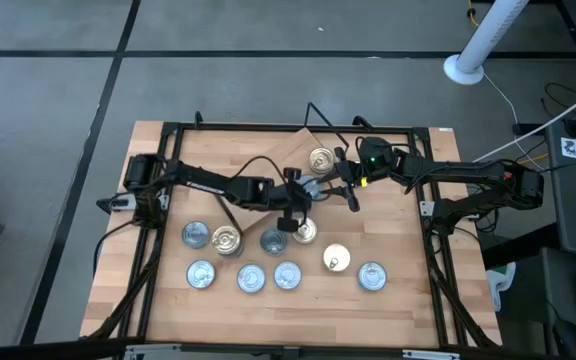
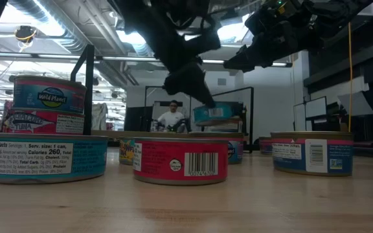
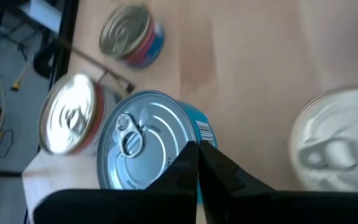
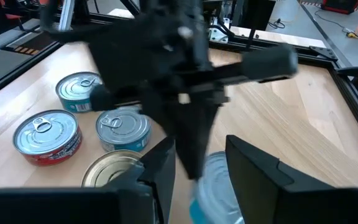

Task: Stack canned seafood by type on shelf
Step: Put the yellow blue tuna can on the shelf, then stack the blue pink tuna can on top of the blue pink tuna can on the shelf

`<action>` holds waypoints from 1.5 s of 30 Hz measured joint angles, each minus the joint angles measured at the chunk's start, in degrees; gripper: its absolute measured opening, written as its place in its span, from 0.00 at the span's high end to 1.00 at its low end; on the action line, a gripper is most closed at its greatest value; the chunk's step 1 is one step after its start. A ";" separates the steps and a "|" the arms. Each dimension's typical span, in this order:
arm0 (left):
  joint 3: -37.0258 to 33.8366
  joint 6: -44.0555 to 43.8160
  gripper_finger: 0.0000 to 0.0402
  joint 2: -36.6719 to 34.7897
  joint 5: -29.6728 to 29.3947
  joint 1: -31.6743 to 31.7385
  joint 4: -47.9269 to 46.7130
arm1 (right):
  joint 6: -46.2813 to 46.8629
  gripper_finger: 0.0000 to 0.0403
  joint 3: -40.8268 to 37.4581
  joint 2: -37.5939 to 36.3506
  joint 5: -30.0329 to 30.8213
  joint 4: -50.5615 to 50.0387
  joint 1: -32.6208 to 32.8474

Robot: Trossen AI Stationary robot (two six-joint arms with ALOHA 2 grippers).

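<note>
A tin with a silvery-blue lid and teal label (image 3: 143, 142) stands beside a gold-lidded tin (image 3: 72, 116) on the shelf (image 1: 303, 140) at the table's far middle. My left gripper (image 3: 197, 163) is shut, its tips at this tin's lid edge; the low view shows the left gripper (image 2: 203, 98) coming down on the tin (image 2: 216, 113). My right gripper (image 4: 194, 165) hovers above and to the right, open, touching nothing; the tin (image 4: 217, 180) shows beyond the gap. Several more tins (image 1: 250, 278) lie on the tabletop. My left gripper has its shut fingertips (image 3: 188, 163) on the rim of the silvery-blue lid (image 3: 166, 163), at the side away from the gold tin. The fingers slant down from the table's left. The tin stands on its base, lid up; whether the tips bear on the lid or the side wall cannot be told.
Tins lie in two loose rows on the near half of the table, among them a gold-lidded one (image 1: 336, 260) and a red-labelled one (image 2: 181, 160). A black frame (image 1: 163, 130) borders the tabletop. A person sits in the room beyond the far edge (image 2: 172, 116).
</note>
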 joint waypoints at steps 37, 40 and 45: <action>0.02 -5.11 0.83 0.00 0.02 6.03 -7.32 | -0.04 0.65 0.00 0.00 0.00 -0.04 0.00; 0.02 -5.62 0.79 0.00 0.02 5.79 -7.01 | -0.04 0.65 0.00 0.00 0.00 -0.07 0.00; 1.91 -2.71 0.74 -0.04 0.00 3.27 -6.54 | -0.04 0.65 0.00 0.00 0.00 -0.23 0.00</action>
